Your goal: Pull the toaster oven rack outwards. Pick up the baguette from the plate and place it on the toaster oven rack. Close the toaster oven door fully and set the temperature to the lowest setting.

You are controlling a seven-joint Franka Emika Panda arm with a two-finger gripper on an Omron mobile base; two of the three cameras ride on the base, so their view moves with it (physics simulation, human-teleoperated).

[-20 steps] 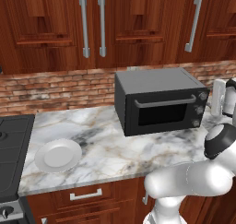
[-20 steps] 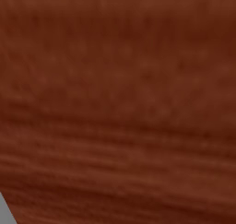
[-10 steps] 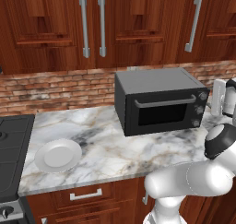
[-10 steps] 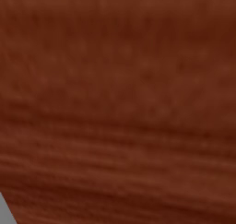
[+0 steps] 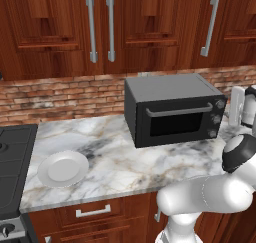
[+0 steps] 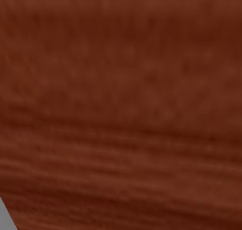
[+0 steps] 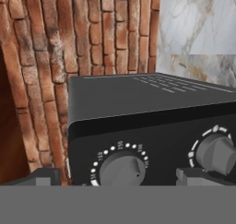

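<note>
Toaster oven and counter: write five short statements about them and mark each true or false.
1. The toaster oven door is shut. True.
2. A baguette lies on the plate. False: the white plate is bare.
3. The toaster oven stands on the marble counter against the brick wall. True.
4. The gripper is clamped on a knob. False: in the hand view its fingertips stand wide apart, with a knob between them and untouched.
5. The plate sits to the right of the oven in the left base view. False: it lies to the oven's left, near the stove.
</note>
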